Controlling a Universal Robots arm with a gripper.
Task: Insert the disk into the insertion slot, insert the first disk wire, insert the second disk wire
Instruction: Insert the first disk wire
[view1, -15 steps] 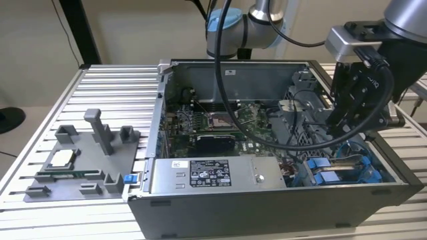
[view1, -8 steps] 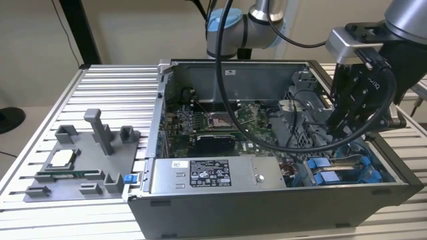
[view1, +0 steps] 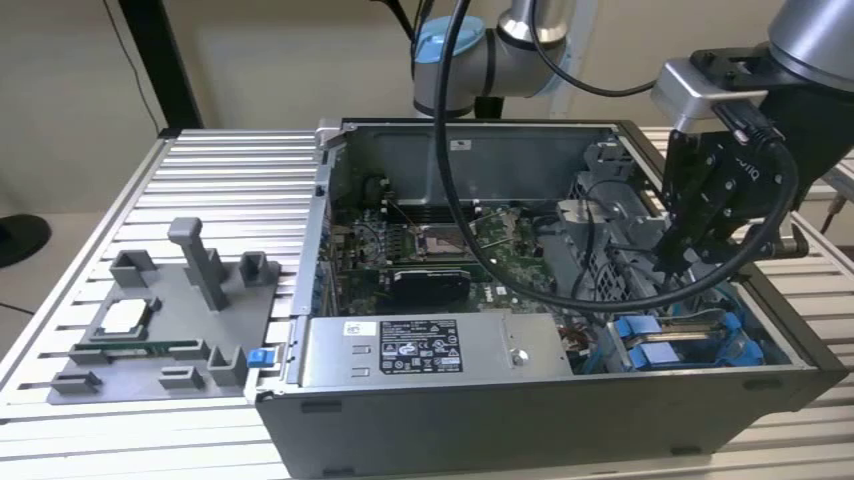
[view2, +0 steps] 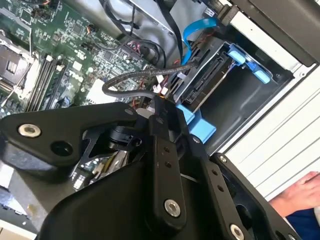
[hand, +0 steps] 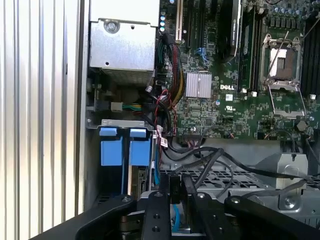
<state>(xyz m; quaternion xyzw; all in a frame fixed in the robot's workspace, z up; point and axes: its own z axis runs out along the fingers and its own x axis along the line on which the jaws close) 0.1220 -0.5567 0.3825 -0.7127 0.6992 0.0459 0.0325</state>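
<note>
A ribbed metal table (view1: 227, 180) carries the open case (view1: 534, 420). Past the boxy grey power supply (view1: 420, 350), the flat disk (view2: 207, 80) sits in the blue-railed slot (view1: 654, 350), above which the black gripper (view1: 667, 262) pinches a small black plug (hand: 174, 187).

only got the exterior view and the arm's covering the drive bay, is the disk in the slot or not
Observer: Yes. In the second wrist view the disk sits inside the insertion slot, with its blue carrier tabs at either end.
Operator: ok, anyone near the table on that side
Observer: Yes. The second wrist view shows a person's hand with a blue sleeve over the ribbed table, just past the slot.
</note>
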